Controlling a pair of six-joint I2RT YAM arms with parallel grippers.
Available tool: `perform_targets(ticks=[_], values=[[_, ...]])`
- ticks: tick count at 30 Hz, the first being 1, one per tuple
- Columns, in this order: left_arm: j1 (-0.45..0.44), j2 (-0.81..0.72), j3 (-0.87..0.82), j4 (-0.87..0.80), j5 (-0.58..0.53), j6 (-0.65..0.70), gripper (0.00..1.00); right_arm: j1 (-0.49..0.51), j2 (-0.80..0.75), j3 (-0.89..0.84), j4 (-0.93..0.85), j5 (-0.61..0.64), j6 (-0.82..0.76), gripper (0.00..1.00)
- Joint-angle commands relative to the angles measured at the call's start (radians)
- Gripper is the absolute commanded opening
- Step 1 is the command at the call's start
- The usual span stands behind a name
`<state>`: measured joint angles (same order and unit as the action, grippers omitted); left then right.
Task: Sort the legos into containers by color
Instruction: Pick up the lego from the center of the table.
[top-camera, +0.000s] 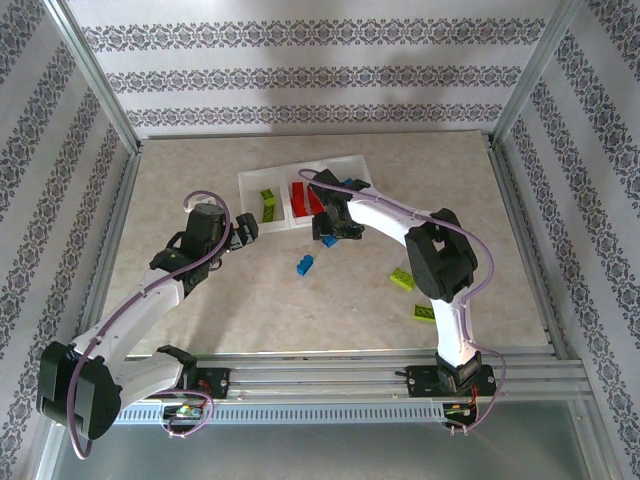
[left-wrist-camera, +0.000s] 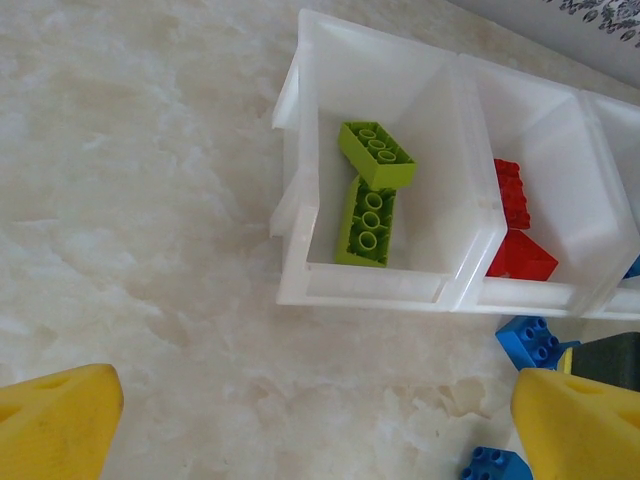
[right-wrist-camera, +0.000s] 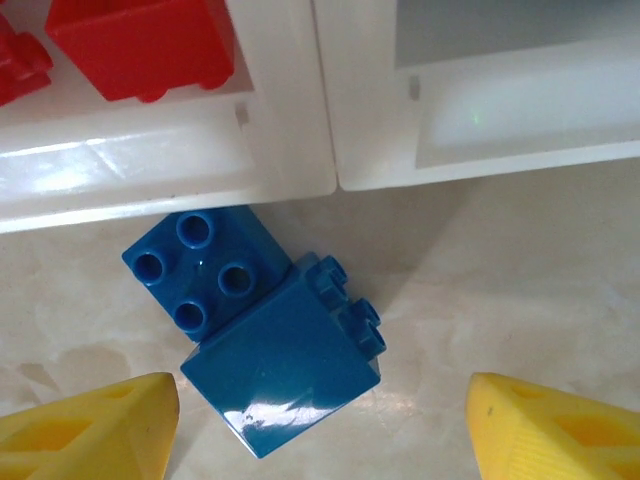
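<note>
The containers (top-camera: 297, 170) sit as one white tray at the back middle of the table. Its left bin (left-wrist-camera: 365, 285) holds two lime green legos (left-wrist-camera: 375, 153), and the middle bin holds red legos (left-wrist-camera: 512, 195). My left gripper (left-wrist-camera: 315, 430) hangs open over bare table in front of the left bin. Just in front of the tray wall (right-wrist-camera: 290, 150), my right gripper (right-wrist-camera: 325, 435) stands open around two touching blue legos (right-wrist-camera: 285, 365): one studs up (right-wrist-camera: 205, 268), one on its side. Neither finger grips them.
Another blue lego (top-camera: 304, 264) lies loose mid-table. Two lime green legos (top-camera: 402, 279) (top-camera: 425, 314) lie to the right, beside my right arm. Patterned walls and metal rails bound the table.
</note>
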<state>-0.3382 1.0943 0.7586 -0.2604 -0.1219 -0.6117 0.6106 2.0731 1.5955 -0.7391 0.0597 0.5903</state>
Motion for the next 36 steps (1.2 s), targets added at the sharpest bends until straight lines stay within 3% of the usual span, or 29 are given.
perform_targets(ticks=[1, 12, 27, 36], values=[[0.014, 0.01, -0.003, 0.034, 0.013, -0.016, 1.0, -0.001, 0.03, 0.041, 0.009, -0.014, 0.027, 0.76], [0.013, 0.014, -0.004, 0.038, 0.021, -0.017, 1.0, -0.012, 0.061, 0.051, 0.007, -0.008, 0.039, 0.7], [0.014, 0.015, -0.005, 0.047, 0.025, -0.022, 1.0, -0.021, -0.046, -0.097, 0.008, 0.071, 0.067, 0.62], [0.014, 0.026, 0.002, 0.052, 0.033, -0.022, 1.0, -0.023, -0.054, -0.102, 0.027, 0.052, 0.058, 0.56]])
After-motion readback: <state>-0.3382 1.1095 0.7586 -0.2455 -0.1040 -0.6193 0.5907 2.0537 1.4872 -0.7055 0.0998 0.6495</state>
